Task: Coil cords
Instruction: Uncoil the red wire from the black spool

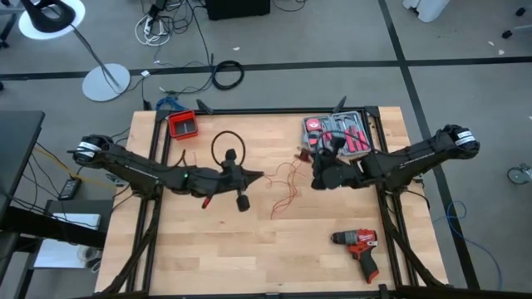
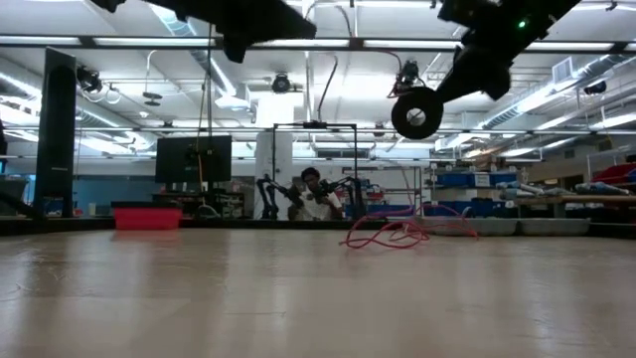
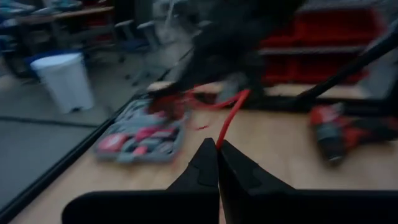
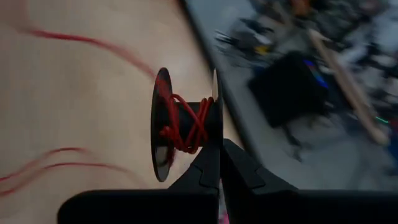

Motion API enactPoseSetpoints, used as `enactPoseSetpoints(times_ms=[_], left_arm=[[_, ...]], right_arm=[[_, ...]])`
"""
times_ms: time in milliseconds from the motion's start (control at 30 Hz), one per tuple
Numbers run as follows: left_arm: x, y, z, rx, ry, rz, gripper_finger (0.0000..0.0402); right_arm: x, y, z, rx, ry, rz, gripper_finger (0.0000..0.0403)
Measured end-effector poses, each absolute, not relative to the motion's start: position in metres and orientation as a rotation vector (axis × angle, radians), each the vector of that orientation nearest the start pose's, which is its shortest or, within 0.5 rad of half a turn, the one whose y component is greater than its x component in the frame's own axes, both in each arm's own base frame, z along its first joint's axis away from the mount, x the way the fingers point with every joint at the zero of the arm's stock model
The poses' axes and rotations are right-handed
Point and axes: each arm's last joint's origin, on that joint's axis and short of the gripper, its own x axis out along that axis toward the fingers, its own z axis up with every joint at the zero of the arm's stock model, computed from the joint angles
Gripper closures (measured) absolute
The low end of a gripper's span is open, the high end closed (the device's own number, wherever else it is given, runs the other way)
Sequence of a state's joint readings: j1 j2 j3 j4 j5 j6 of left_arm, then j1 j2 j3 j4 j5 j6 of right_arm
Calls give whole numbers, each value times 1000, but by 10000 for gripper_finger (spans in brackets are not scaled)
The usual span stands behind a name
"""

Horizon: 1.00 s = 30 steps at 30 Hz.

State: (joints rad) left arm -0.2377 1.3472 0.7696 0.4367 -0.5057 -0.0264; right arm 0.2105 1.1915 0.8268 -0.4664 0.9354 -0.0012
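Even overhead light falls on the wooden table, shadows soft; ceiling strip lights glare in the low view, while both wrist views smear with motion blur

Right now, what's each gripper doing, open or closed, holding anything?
Left gripper: closed on the red wire.
Right gripper: closed on a black spool wound with red wire.

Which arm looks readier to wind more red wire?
The right: its gripper already holds the spool with red wire wrapped on; the left gripper pinches the wire's free length.
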Motion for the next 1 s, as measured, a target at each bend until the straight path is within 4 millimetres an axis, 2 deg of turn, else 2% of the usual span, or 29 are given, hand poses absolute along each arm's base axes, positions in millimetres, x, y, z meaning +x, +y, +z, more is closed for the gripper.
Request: enactPoseSetpoints(times_ms=[200,333,467,633,833,1000], left_arm=[[285,-67,268,10,97,187,401],[284,-72,268,8,96,148,401],[284,-72,266,10,109,127,401],[284,-72,262,-1,148,128,401],[282,-72,257,4,165,129,401],[281,-71,252,13,194,156,401]], right_arm=[[231,-8,261,-539,718,-953,403],[239,-25,271,-533,669,-992,403],[248,-37,287,-491,527,-991,403],[255,-41,310,-476,330,-982,403],[256,-36,332,-472,127,-964,403],[256,-24,345,-439,-65,-837,403]])
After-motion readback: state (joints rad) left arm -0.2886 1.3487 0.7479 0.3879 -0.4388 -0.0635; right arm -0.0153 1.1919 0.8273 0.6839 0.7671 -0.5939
